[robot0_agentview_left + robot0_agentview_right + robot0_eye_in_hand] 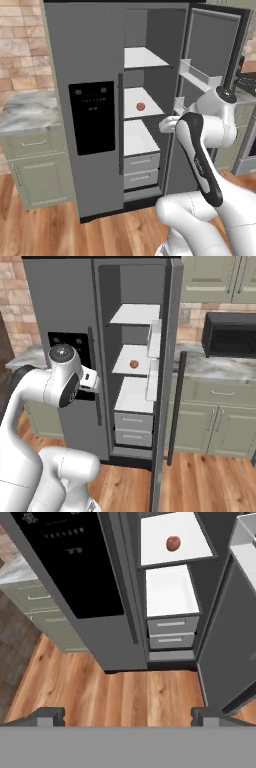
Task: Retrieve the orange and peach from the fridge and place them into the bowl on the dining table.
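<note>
Reddish round peach (173, 543), smooth white shelf (192, 549)

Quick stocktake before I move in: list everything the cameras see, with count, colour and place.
fridge: one, grey, right door swung open, left door shut
peach: one, pinkish-red, middle white shelf inside the fridge
drawers: two, grey, bottom of the open compartment
microwave: one, black, on the counter right of the fridge
cabinets: green, under marble counters either side
floor: wood
gripper: one, jaws open, empty, out in front of the fridge
</note>
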